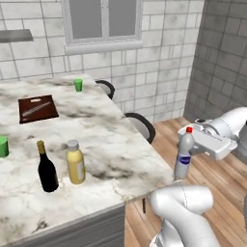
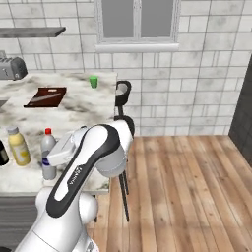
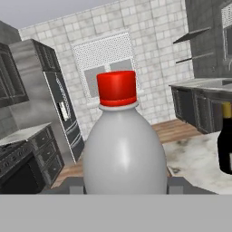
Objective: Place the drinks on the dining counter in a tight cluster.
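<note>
Red-capped bottle (image 1: 184,155) upright between the gripper (image 1: 193,150) fingers, at the dining counter's (image 1: 111,144) near right corner.
Fingers pinch its grey, rounded body side-on, long axis vertical. Wine bottle (image 1: 47,168), dark glass, and squat yellow bottle (image 1: 75,162) stand close together, well apart toward the counter's left edge. Marble top glossy, veined.
</note>
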Motion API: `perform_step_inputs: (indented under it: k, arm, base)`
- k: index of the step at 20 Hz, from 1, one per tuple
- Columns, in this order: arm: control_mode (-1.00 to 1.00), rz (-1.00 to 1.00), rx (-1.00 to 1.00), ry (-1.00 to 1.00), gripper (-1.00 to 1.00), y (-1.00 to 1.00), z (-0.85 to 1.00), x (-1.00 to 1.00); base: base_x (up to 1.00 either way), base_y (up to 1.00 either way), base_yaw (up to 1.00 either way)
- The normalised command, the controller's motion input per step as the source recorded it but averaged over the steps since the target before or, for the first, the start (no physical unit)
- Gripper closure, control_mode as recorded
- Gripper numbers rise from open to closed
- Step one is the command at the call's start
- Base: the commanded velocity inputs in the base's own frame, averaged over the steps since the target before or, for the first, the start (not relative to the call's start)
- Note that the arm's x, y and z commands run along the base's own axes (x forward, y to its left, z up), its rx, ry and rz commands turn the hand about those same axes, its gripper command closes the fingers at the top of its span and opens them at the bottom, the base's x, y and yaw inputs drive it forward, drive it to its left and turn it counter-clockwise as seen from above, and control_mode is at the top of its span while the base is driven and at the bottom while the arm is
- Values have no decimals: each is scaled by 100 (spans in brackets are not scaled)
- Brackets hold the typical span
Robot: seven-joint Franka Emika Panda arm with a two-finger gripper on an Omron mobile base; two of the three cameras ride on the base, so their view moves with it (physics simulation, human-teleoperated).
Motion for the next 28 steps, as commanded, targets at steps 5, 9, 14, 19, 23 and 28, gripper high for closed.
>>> perform_step_inputs:
  k: [5,9,14,19,23,28]
  arm:
    - [100,0,0,0,100,0,0,0]
    - [100,0,0,0,100,0,0,0]
    - [100,0,0,0,100,0,0,0]
    - [100,0,0,0,100,0,0,0]
    - [100,0,0,0,100,0,0,0]
    - [100,0,0,0,100,0,0,0]
  base:
    - [-49,18,-11]
    - [-55,-14,20]
    - [4,2,17]
    - [18,23,8]
    - [33,59,0]
    - [44,46,-4]
